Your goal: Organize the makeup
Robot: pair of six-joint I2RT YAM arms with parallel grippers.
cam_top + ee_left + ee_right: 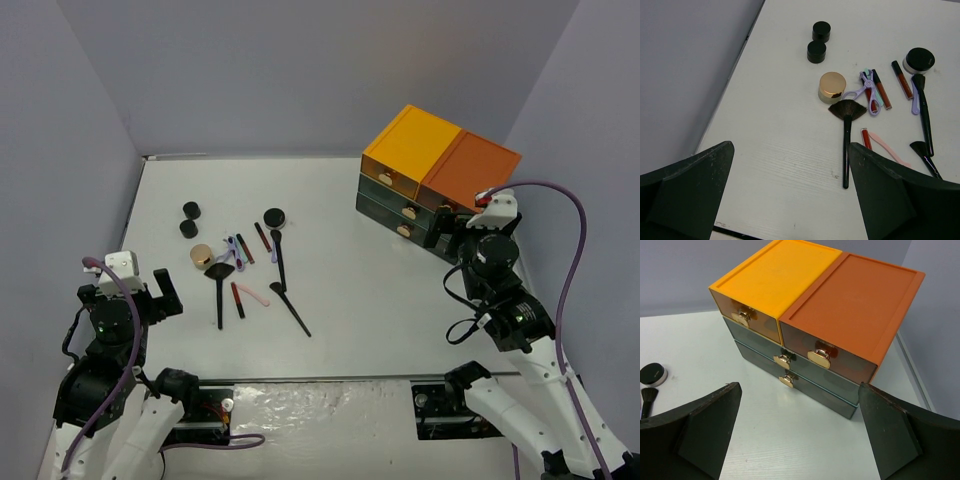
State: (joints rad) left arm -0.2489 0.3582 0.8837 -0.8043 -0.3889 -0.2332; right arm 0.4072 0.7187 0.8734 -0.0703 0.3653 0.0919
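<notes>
Black brushes (845,145) and jars (816,51) lie unsorted; your left hand (791,145) and right hand (800,385) gape empty, so a drawer (840,347) probably opens first.

Two small black jars (816,52) stand near the left edge of the worktop (400,290), one behind the other. To their right, a gold-lidded compact (832,86) sits just beside the bristles of a flat black fan brush (846,135). Further right lie red sticks (902,80), a pink stick (887,150), a purple tool (867,91), two slim black brushes (925,120) and a black-lidded jar (919,59).
</notes>
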